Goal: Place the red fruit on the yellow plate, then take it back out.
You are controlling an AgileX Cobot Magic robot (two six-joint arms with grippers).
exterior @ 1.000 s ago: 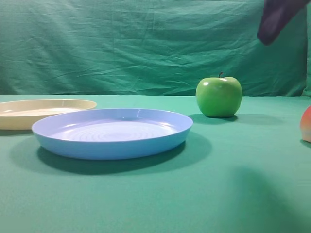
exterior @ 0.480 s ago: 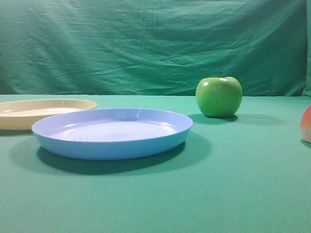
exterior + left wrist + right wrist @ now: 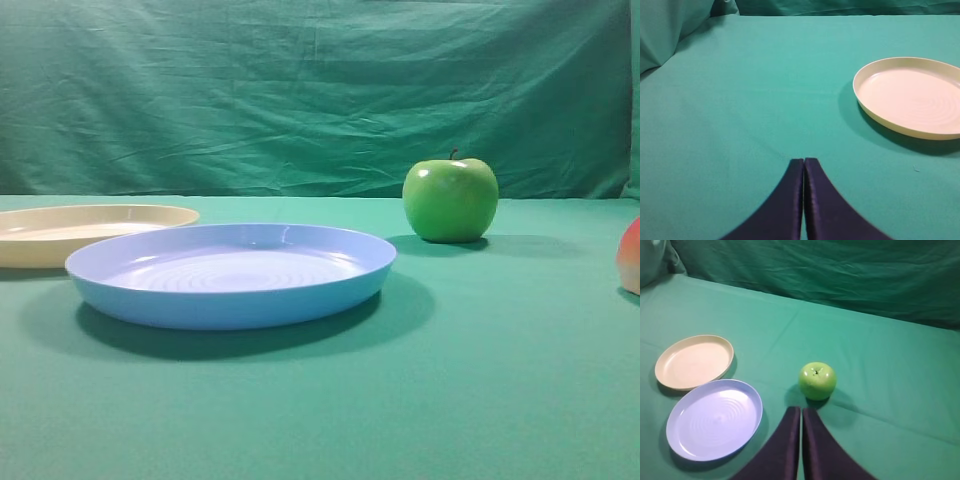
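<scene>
Left end effector [image 3: 803, 162] together | right end effector [image 3: 801, 411] together | red fruit [image 3: 630, 256] on cloth | no writing

At the bottom centre of the left wrist view, the left gripper [image 3: 803, 162] is showing as two dark navy fingers [image 3: 785, 205], smooth and slightly glossy, each flaring outward toward the frame's lower edge. The right gripper [image 3: 801, 411], bottom centre of the right wrist view, is looking the same: two dark, purplish-black curved fingers [image 3: 777, 450]. No cables, screws or markings are showing.
</scene>
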